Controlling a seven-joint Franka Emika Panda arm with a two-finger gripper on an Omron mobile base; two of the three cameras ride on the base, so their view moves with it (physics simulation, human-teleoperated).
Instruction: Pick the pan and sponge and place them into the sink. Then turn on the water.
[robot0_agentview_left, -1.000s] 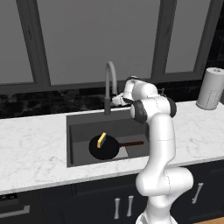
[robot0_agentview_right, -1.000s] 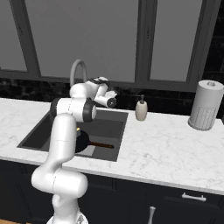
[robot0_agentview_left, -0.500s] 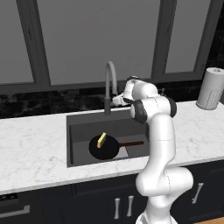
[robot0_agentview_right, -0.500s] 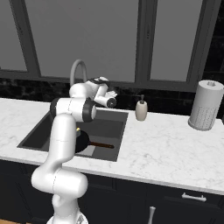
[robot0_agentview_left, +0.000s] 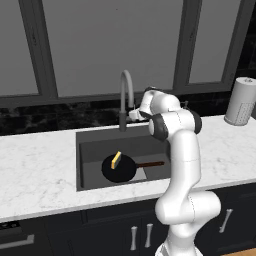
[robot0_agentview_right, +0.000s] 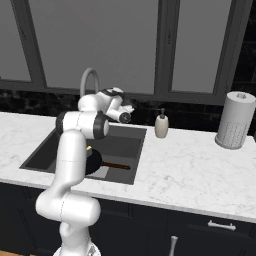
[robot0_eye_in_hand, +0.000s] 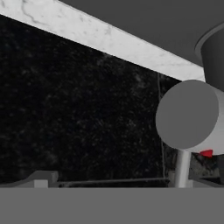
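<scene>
Pan (robot0_agentview_left: 119, 168) and sponge (robot0_agentview_left: 116, 159) sit in the sink (robot0_agentview_left: 91, 150), so we're at the faucet (robot0_agentview_left: 125, 95). Tool (robot0_agentview_left: 134, 115) looks open beside its handle; we'd nudge gently.

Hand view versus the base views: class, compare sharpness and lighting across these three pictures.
Hand view: soft and blurry, the grey faucet handle looming large against the dark speckled backsplash. Left base view: even, flat lighting; pan and sponge crisp. Right base view: equally even, no glare on the marble counter.

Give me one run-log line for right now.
pan: in sink | sponge: on pan | gripper: by faucet base | water: none visible
</scene>
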